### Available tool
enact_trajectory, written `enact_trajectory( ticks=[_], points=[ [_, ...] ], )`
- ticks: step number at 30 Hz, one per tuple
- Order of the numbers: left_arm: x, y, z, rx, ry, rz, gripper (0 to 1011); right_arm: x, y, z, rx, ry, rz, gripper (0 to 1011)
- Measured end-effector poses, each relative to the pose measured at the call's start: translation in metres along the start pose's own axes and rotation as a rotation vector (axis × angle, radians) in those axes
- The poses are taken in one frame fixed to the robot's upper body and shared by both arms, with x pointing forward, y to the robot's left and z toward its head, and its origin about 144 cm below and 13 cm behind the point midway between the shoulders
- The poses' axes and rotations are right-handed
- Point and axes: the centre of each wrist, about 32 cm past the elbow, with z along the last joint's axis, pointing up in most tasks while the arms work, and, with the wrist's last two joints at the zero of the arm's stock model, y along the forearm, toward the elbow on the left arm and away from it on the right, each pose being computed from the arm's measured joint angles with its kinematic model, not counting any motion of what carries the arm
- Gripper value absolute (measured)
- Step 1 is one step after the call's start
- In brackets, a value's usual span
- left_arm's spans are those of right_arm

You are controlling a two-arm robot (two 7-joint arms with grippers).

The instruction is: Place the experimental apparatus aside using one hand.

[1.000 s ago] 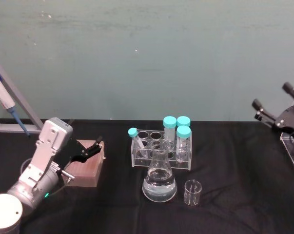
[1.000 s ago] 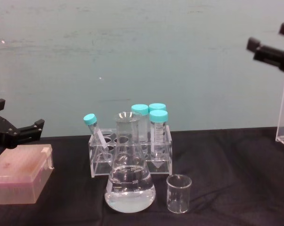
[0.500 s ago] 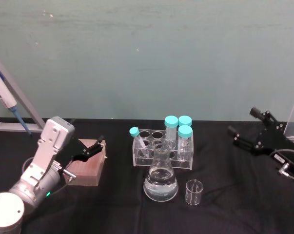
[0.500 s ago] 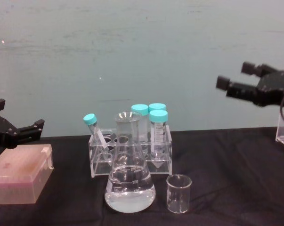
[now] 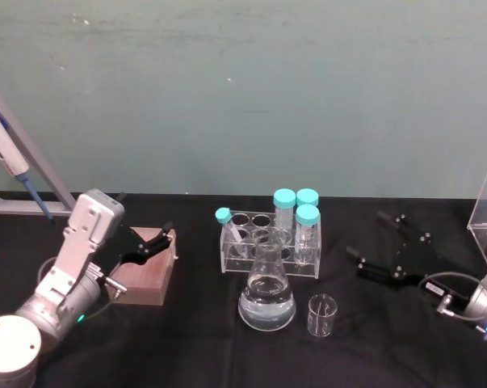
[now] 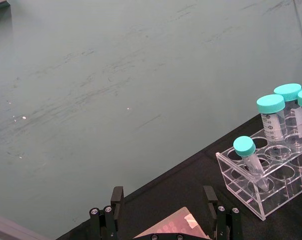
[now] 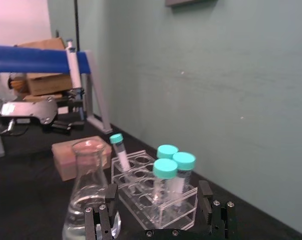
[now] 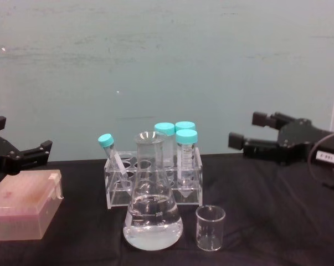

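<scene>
A: Any readable text?
B: Nothing legible. The flask (image 8: 153, 221), out ahead of the right gripper (image 8: 245, 129), has white scale marks, digits too blurred. The tubes (image 6: 272, 120) in the rack (image 6: 251, 195) have a printed scale, also unreadable.
A: On the gripper?
B: A white label (image 8: 324, 156) behind its jaws, dark print, can't make it out.

A laboratory bench, no question about it. On the black-draped table (image 5: 186, 347) stood a graduated conical flask (image 5: 266, 295) holding clear liquid. A small glass beaker (image 5: 321, 315) sat just beside it. Behind them a clear acrylic rack (image 5: 251, 263) carried teal-capped tubes (image 5: 284, 212), one of them leaning. Off to the left, a pipette (image 5: 5, 153) hung on a slanted grey stand (image 5: 37, 166), near a pinkish box (image 8: 22, 210). Behind it all ran a plain, scuffed teal wall (image 5: 243, 81), and cardboard boxes (image 7: 45, 82) sat far back in the right wrist view.
</scene>
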Motion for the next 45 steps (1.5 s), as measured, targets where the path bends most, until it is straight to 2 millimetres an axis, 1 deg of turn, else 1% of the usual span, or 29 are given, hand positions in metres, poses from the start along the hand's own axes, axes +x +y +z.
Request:
enact_trajectory(
  ticks=[6,24,32,45],
  points=[
    [0.0,0.0,0.0,0.0,0.0,0.0,1000,-0.005,0.01,-0.008,-0.032,0.009,0.072,1000],
    [0.0,0.0,0.0,0.0,0.0,0.0,1000,-0.015,0.026,-0.022,-0.079,0.029,0.186,1000],
    [0.0,0.0,0.0,0.0,0.0,0.0,1000,-0.016,0.027,-0.024,-0.137,0.02,0.223,1002],
    [0.0,0.0,0.0,0.0,0.0,0.0,1000,-0.014,0.027,-0.026,-0.177,0.008,0.223,1002]
  ],
)
